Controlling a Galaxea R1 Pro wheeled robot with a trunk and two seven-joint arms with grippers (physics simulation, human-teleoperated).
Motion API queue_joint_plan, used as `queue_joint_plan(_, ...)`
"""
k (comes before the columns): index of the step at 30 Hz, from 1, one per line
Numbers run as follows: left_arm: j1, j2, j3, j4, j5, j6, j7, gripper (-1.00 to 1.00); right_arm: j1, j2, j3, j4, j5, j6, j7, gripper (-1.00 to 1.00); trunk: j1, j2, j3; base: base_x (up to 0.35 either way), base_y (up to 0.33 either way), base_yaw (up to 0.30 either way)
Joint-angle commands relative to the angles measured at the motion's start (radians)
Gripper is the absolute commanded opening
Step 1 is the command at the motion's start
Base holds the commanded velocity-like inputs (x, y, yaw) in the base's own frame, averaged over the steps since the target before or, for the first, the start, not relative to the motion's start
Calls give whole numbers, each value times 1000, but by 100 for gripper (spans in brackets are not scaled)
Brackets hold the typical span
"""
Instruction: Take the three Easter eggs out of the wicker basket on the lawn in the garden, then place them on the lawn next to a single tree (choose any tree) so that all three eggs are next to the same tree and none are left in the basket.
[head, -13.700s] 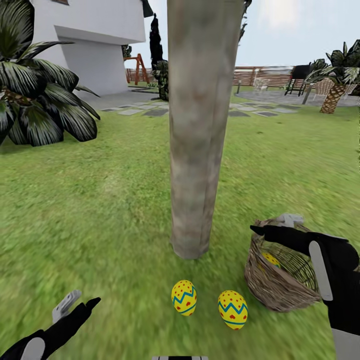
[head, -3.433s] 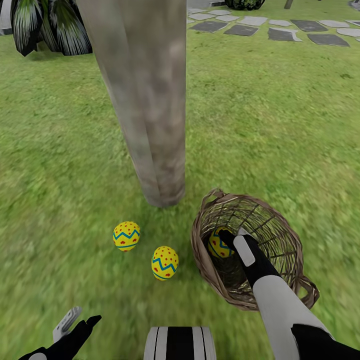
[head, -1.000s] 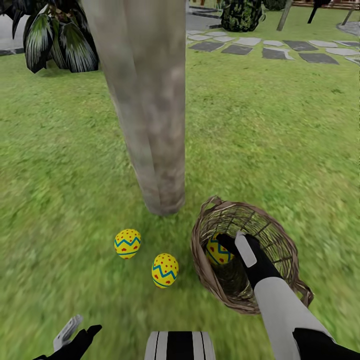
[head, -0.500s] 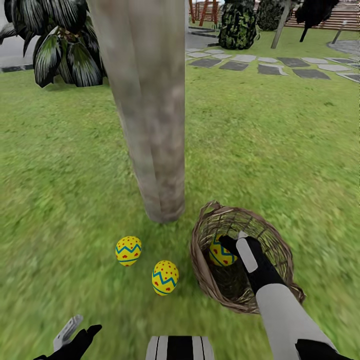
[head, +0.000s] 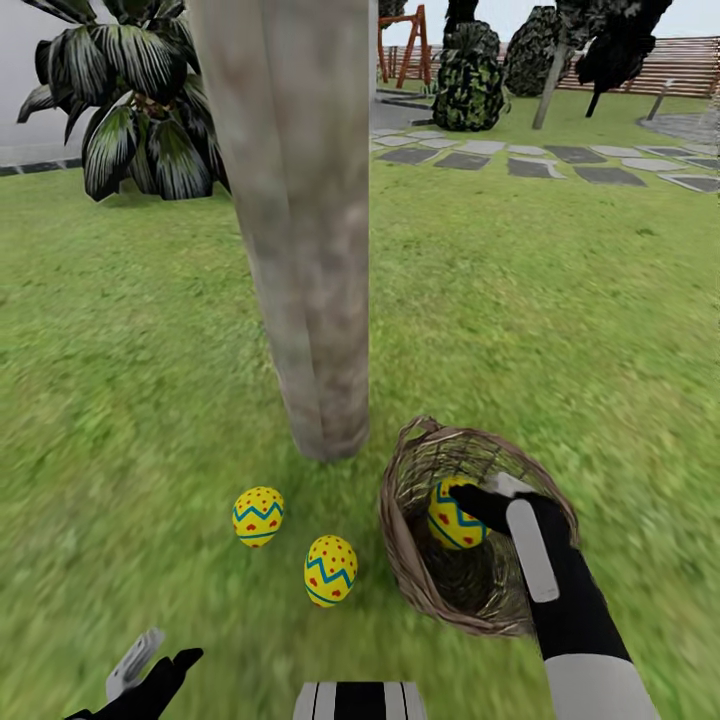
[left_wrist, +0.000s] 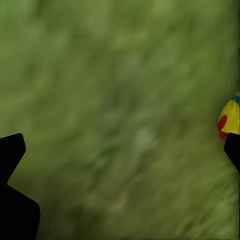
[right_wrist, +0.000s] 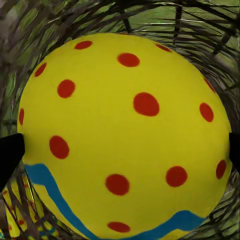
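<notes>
Left pincer (head: 150, 672): at 7 o'clock in the head view, low over the grass, its fingers parted with nothing between them; in the left wrist view its dark fingertips (left_wrist: 12, 150) stand wide apart over blurred grass, and a slice of an egg (left_wrist: 230, 119) shows by one of them.
Right pincer (head: 478, 494): at 5 o'clock, reaching into the basket from above, its fingers closed on the third egg.
Third egg (head: 455, 515): held inside the basket, near the rim's height; in the right wrist view it (right_wrist: 125, 135) sits between the two dark fingertips, with the weave behind it.
Basket (head: 420, 590): on the lawn at 5 o'clock, tilted slightly, just beside the trunk's foot on the 4 o'clock side.
Near egg (head: 331, 570): on the grass at 6 o'clock, just beside the basket's wall, apart from it.
Far egg (head: 258, 516): on the grass at 7 o'clock, near the first, both close to the trunk's foot.
Tree (head: 300, 230): thick pale trunk rising from the middle to 12 o'clock.
Lawn (head: 560, 300): mottled green, spreading all round.
Palm plant (head: 130, 110): dark broad leaves at 11 o'clock.
Paving stones (head: 560, 165): a grey row at 1 o'clock.
Fence (head: 690, 65): brown slats at 2 o'clock, farthest back.
</notes>
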Motion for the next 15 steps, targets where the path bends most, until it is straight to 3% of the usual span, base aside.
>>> queue_joint_plan(1,0,0,1,-1,10,5,10,100,18,0,-1,-46,-12,23,-6,-100,-1,0,3,0,0,0)
queue_joint_plan(8,0,0,3,0,12,5,14,100,82,-20,1,-264,-18,165,18,-100,-4,2,30,0,0,0)
queue_joint_plan(10,0,0,3,0,12,5,15,100,89,-37,-1,-287,-19,172,111,-100,-5,2,38,0,0,0)
queue_joint_plan(15,0,0,4,0,14,5,16,100,89,-134,-6,-297,-19,172,381,-100,-7,3,57,0,0,0)
